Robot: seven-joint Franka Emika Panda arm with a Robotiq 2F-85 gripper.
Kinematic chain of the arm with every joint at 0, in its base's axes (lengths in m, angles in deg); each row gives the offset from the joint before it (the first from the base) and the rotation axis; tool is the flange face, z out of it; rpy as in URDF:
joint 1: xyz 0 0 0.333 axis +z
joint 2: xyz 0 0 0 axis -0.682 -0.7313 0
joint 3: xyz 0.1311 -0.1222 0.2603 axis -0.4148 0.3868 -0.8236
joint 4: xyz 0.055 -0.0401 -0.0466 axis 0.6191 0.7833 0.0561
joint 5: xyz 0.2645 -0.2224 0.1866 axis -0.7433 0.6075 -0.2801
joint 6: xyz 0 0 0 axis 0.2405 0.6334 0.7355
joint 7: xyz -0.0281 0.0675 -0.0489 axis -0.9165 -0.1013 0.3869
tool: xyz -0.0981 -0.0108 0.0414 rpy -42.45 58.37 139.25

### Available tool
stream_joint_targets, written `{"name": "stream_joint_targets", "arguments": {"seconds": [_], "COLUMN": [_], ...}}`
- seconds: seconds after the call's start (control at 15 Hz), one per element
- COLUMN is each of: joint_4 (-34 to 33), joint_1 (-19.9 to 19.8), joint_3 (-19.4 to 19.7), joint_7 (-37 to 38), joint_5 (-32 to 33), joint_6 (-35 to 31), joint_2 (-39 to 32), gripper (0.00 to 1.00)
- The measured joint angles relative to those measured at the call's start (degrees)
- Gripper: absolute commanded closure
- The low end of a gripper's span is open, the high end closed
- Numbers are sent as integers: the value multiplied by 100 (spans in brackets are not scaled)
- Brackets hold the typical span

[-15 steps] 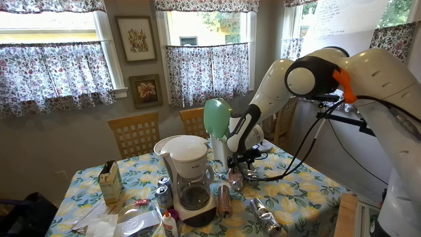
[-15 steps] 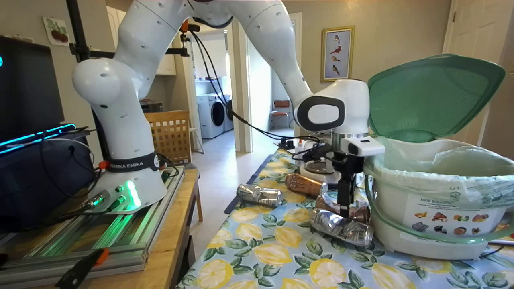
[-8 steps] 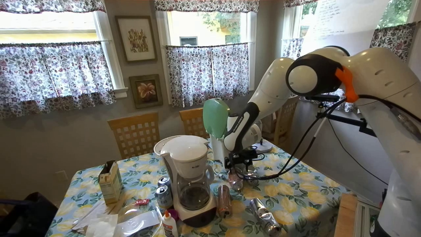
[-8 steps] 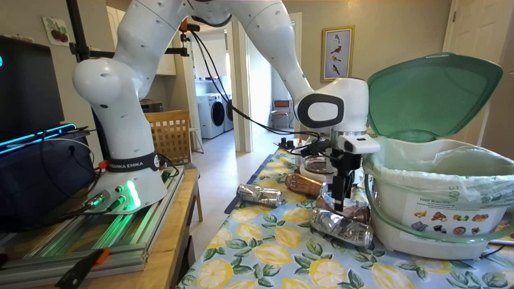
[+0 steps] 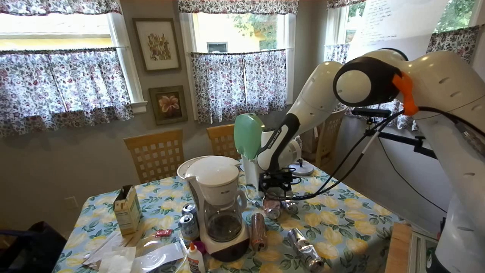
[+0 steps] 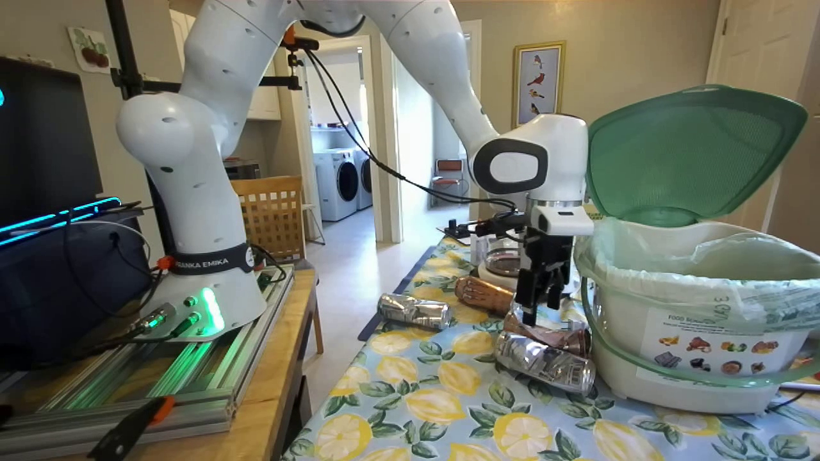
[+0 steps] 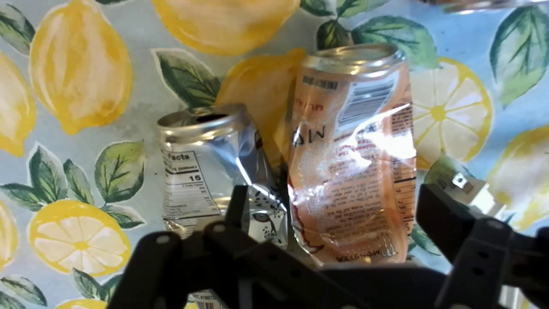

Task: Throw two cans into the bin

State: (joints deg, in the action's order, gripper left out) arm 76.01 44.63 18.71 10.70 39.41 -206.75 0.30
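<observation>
Orange can (image 7: 349, 167) lies on the table (image 7: 141, 171) below our spread, empty hand (image 7: 334, 197); we read the can's long axis as roughly square to closing, silver can (image 7: 206, 171) just beside it.

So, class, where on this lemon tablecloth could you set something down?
Bare tablecloth spreads between the silver can near the bin and the wooden bench; another patch lies between the carton, red packet and coffee maker. It's crowded around the glue bottle and papers, and by the bin, where that silver can lies close to an orange can beneath the open gripper.
</observation>
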Motion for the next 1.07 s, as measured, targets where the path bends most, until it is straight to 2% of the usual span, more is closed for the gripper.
{"name": "stream_joint_targets", "arguments": {"seconds": [0.53,1.07], "joint_4": [264,309], "joint_1": [237,136], "joint_3": [60,116], "joint_7": [1319,1215], "joint_5": [29,432], "joint_6": [350,430], "joint_2": [476,249], "gripper": [0,0]}}
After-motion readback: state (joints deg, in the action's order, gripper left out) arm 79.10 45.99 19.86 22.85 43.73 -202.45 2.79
